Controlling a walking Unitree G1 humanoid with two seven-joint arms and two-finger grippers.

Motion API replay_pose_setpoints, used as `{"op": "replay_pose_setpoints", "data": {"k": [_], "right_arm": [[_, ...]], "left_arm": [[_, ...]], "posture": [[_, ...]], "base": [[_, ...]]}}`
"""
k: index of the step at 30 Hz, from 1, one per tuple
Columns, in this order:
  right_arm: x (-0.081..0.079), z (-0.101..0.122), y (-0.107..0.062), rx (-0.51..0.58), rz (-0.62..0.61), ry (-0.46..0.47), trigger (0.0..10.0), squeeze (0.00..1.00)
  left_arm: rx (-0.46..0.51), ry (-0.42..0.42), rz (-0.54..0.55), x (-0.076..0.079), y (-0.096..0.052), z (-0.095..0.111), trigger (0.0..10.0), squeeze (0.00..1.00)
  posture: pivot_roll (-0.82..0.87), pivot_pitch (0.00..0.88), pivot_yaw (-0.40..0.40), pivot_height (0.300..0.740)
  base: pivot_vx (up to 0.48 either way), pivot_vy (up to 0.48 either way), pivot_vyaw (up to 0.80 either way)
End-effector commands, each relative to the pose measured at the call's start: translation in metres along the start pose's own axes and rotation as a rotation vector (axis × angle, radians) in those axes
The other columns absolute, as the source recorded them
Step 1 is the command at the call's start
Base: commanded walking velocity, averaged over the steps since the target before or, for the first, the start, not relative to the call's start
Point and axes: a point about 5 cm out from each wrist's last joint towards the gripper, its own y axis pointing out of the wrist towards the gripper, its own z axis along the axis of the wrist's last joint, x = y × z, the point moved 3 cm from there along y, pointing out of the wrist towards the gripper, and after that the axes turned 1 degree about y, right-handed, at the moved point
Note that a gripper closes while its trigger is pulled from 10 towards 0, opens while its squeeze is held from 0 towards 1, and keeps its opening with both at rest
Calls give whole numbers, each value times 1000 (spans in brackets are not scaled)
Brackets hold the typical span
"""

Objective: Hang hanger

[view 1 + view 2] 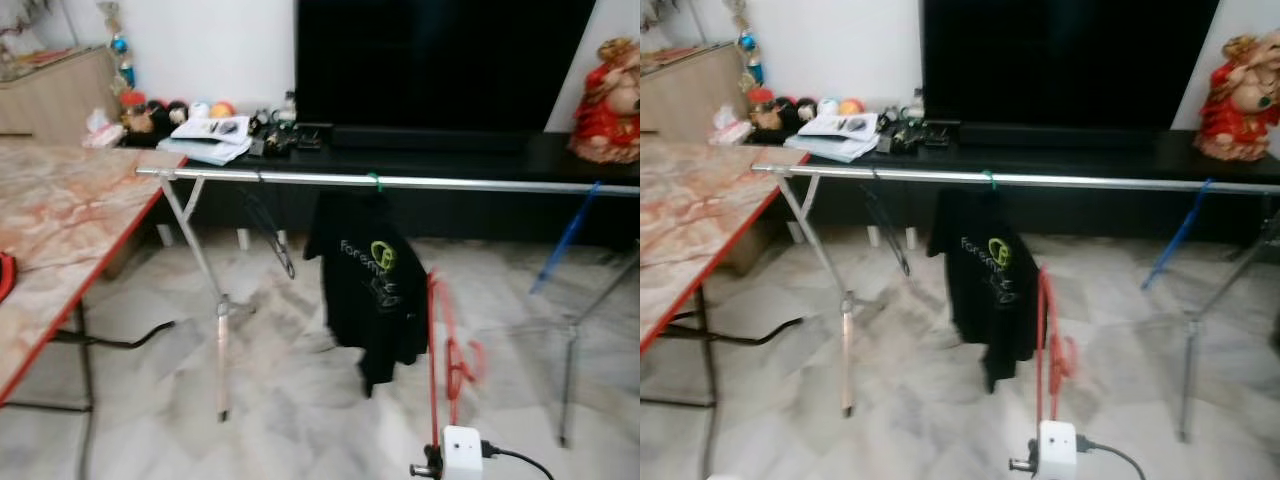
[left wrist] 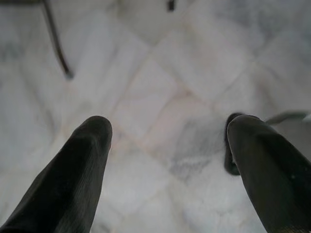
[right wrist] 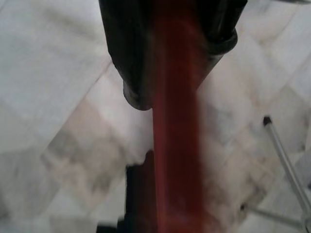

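A red hanger (image 1: 440,345) stands upright low in the middle of the head views, blurred, in front of a long silver clothes rail (image 1: 450,182). In the right wrist view its red bar (image 3: 175,145) runs between the two black fingers (image 3: 131,58) of my right gripper (image 3: 177,63), which is shut on it. From the rail hang a black T-shirt (image 1: 370,290) on a green hook, an empty black hanger (image 1: 270,235) to its left, and a blue hanger (image 1: 565,240) at the far right. My left gripper (image 2: 167,141) is open over bare marble floor.
A marble-topped table with a red edge (image 1: 70,230) stands to the left. Behind the rail, a low black console (image 1: 450,160) carries a large TV (image 1: 440,60), clutter and a red statue (image 1: 605,100). Rack legs (image 1: 222,330) (image 1: 568,370) and a cable (image 1: 120,340) cross the floor.
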Motion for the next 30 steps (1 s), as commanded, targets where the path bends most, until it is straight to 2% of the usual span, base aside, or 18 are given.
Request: {"op": "replay_pose_setpoints", "data": {"k": [1, 26, 30], "right_arm": [[16, -24, -8, -74, -43, 3, 10000, 0], [18, -24, -8, -74, -51, 0, 10000, 0], [18, -20, -7, -63, -55, 2, 10000, 0]], "left_arm": [[7, 7, -4, 1, 0, 2, 10000, 0], [-19, 0, -2, 3, 0, -5, 10000, 0], [-23, -10, -13, 5, -1, -7, 10000, 0]], "posture": [[12, 46, 48, 740], [12, 41, 48, 740], [12, 41, 48, 740]], "base": [[394, 0, 0], [365, 0, 0], [0, 0, 0]]}}
